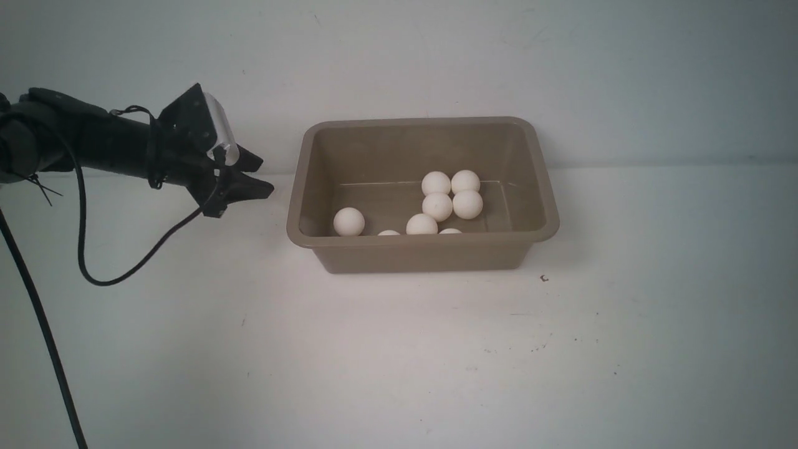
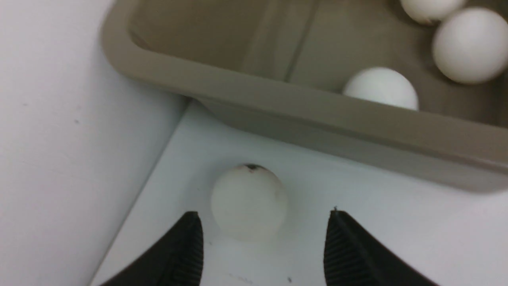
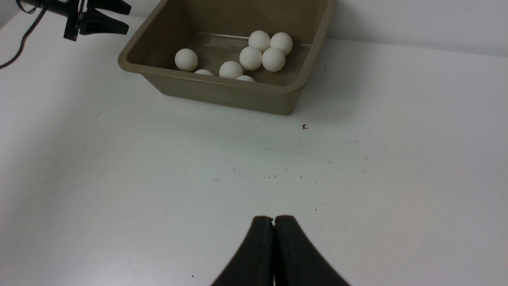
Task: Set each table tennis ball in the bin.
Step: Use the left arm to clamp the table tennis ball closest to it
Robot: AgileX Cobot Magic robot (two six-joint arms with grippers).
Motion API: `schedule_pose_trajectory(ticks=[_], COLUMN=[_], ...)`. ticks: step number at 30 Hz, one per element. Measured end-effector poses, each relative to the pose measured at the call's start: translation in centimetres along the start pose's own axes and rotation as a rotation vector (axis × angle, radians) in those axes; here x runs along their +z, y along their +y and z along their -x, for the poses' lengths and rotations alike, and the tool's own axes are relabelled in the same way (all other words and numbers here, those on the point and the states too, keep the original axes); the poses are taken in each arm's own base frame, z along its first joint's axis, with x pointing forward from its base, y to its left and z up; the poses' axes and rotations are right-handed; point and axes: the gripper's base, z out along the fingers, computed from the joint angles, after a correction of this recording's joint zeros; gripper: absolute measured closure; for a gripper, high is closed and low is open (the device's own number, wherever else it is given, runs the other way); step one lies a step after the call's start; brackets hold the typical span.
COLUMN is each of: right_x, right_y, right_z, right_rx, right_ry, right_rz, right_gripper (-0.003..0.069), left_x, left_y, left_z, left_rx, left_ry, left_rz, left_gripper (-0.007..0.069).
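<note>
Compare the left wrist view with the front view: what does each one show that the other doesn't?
Left wrist only: a ball on the table outside the bin, beyond the tips of the open left gripper. Front only: the whole bin, eight balls inside. Both: the bin's rim, some of those balls, the left gripper.

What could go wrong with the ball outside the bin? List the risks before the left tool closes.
1. The ball on the table sits beyond the fingers of the open left tool; closing now would not catch it.
2. The bin's rim stands close beside that ball, so the tool could bump it while lifting over.
</note>
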Motion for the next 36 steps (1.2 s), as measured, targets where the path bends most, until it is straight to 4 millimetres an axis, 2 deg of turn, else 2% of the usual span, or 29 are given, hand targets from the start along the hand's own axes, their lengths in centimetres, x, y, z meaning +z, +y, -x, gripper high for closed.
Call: schedule_pose_trajectory(ticks=[6,12,28,36], right_x=[0.0,0.0,0.0,0.0], right_y=[0.0,0.0,0.1,0.1], right_z=[0.0,0.0,0.0,0.0], right_rx=[0.025,0.03,0.038,0.039], right_ry=[0.0,0.0,0.004,0.004], right_rz=[-0.002,-0.002,0.013,0.014], right_gripper=[0.0676,0.0676,0.0676,0.0676], left_x=[1.8,2.8,3.2,4.4], left_y=[0.0,0.6,0.8,0.3], left_z=[-2.0,-2.9,-2.3,-1.8], left_rx=[-0.031,-0.039,-0.042,-0.044], left_ry=[-0.006,-0.016,-0.041,-0.047], left_rz=[-0.014,-0.007,0.002,-0.011], left_gripper=[0.0251,0.0251,0.0251,0.0251])
